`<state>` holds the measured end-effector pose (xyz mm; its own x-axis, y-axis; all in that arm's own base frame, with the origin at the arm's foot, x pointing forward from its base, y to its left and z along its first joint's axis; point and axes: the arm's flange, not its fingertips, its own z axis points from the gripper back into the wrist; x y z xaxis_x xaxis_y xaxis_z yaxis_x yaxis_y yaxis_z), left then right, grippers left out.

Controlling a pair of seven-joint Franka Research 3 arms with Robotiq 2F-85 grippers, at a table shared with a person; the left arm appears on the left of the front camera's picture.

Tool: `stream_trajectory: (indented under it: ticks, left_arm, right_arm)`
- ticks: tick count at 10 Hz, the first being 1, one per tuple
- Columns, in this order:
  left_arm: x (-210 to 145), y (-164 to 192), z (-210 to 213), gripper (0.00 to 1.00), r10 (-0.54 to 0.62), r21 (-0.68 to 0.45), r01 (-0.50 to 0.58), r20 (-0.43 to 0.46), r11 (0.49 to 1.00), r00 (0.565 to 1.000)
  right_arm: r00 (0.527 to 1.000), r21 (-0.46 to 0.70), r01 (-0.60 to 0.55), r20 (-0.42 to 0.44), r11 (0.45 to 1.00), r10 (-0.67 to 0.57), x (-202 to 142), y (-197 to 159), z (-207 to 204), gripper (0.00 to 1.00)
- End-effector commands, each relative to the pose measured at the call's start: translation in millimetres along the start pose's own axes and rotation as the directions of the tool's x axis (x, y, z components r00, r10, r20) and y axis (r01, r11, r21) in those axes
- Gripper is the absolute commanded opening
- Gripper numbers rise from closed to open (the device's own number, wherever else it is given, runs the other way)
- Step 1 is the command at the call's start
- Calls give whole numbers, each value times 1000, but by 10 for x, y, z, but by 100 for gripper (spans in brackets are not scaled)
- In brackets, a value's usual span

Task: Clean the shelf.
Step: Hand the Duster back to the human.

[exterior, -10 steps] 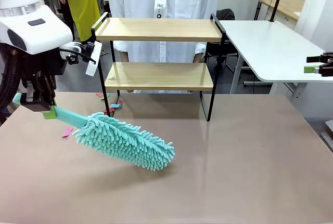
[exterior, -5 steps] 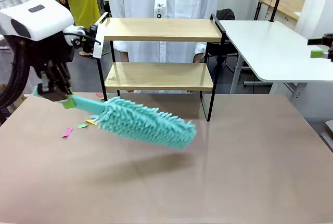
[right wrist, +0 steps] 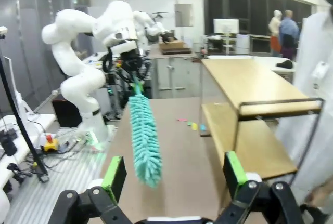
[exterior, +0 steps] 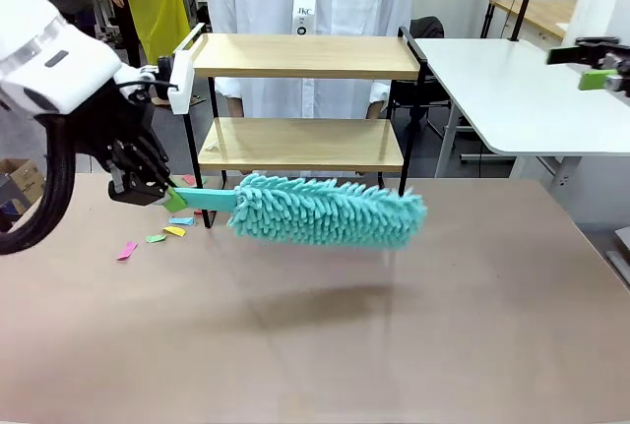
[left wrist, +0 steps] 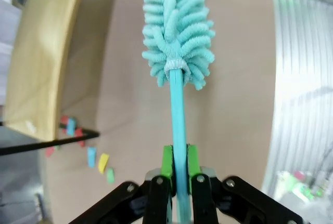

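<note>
Your left gripper (exterior: pixel 167 198) was clamped on the duster (exterior: pixel 330 212) handle, just before the shelf (exterior: pixel 300 144); its head could have hit the frame.

Held level just in front of the shelf (exterior: pixel 300 99) by the left tool (exterior: pixel 169 198): a teal duster (exterior: pixel 330 212), barring straight entry to the lower board. Upper board bare and reachable from above. Left of the shelf's front leg, paper scraps (exterior: pixel 162 235) on the desk (exterior: pixel 413 345). Behind the shelf, a person in white. Right of the shelf, open desk; right tool (exterior: pixel 602 65) well off, spread wide.
</note>
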<state>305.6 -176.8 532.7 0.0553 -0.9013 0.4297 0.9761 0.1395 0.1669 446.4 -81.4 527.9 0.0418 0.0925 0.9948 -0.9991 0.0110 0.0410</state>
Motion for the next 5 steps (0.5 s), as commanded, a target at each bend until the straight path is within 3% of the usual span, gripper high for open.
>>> stream_trajectory:
  ticks: [1,3,5]
  left_arm:
    - [-129,-53,-196,13,-53,30,48,167,998,985]
    - [-192,-36,-414,13,-134,61,122,250,991,959]
    - [-295,68,-579,13,-140,49,132,305,990,942]
  right_arm:
    - [996,21,86,-9,996,-86,29,70,-380,100]
    - [991,10,133,-13,991,-133,-41,96,-716,100]
    - [990,18,140,-17,990,-140,-88,36,-867,100]
